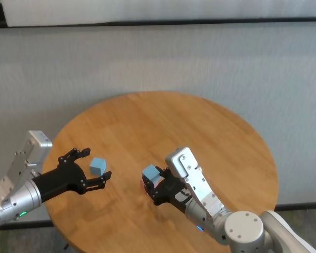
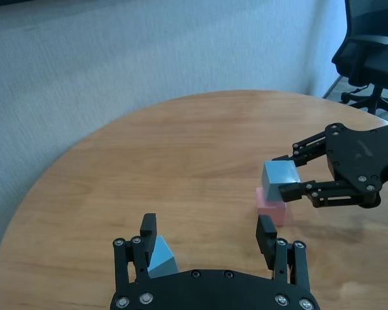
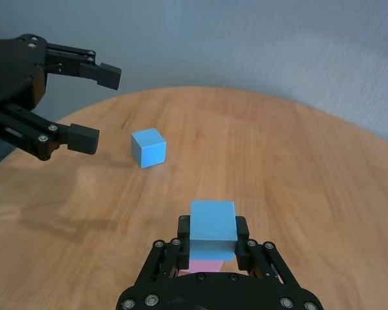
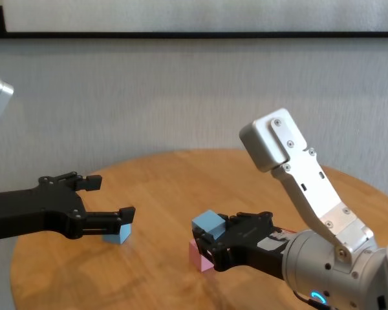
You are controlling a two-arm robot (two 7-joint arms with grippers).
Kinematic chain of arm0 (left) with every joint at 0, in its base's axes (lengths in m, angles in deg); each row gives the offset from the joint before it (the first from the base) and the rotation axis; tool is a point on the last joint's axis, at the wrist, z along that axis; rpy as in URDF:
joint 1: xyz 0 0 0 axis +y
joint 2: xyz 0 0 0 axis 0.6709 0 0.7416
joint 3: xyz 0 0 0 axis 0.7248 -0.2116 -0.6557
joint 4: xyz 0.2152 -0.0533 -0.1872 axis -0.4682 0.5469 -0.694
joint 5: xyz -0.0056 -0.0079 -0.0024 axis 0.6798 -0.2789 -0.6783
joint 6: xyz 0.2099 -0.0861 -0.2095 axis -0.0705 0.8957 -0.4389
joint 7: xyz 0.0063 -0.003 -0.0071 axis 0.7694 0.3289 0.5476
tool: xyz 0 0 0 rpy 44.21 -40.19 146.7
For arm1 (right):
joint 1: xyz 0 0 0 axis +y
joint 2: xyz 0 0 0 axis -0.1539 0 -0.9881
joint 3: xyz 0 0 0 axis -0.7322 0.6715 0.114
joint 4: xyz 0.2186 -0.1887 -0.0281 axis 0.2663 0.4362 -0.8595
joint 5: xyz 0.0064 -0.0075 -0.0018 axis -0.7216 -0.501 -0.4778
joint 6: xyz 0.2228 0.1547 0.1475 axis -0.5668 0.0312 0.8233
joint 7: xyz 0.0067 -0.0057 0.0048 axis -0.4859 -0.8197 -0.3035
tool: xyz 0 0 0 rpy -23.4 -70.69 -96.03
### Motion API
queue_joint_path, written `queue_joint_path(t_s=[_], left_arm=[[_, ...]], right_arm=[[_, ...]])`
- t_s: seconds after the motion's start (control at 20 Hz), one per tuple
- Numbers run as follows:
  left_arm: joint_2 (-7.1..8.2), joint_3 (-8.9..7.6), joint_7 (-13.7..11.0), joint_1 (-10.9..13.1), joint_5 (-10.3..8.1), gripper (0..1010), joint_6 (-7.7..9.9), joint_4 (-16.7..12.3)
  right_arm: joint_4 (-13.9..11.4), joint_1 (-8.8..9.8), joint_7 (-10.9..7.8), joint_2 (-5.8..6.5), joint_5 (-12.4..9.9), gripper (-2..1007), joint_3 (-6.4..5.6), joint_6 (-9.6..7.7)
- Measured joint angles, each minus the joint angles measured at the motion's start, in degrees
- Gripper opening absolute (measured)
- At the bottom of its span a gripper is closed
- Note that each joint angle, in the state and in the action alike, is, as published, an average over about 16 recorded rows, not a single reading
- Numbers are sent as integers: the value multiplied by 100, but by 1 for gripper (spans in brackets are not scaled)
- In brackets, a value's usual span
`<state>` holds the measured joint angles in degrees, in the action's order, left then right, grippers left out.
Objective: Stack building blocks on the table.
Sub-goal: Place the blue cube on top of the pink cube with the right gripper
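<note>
You had the far half of the table (image 1: 200, 121) bare, so a gripper could pass there freely. On the near side, the left gripper (image 1: 89, 168) stood wide open, clear of a loose blue block (image 1: 97, 165), while the right gripper (image 1: 152, 182) was clamped on a second blue block (image 1: 150, 173) sitting on the pink block (image 4: 199, 256). Only an open strip of wood lay between the two grippers.

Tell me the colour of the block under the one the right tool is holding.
Pale pink block; the left wrist view shows it best.
</note>
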<state>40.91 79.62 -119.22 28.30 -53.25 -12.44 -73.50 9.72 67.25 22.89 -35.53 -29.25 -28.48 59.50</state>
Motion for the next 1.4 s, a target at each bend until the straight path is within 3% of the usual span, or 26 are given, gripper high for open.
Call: queue_joint_path(t_s=[0.45, 1.4], left_arm=[[0, 0, 0, 0, 0, 1000, 0, 0], [0, 0, 0, 0, 0, 1000, 0, 0]], right_arm=[[179, -87, 36, -100, 50, 359, -26, 26], [236, -102, 79, -175, 113, 359, -67, 11]])
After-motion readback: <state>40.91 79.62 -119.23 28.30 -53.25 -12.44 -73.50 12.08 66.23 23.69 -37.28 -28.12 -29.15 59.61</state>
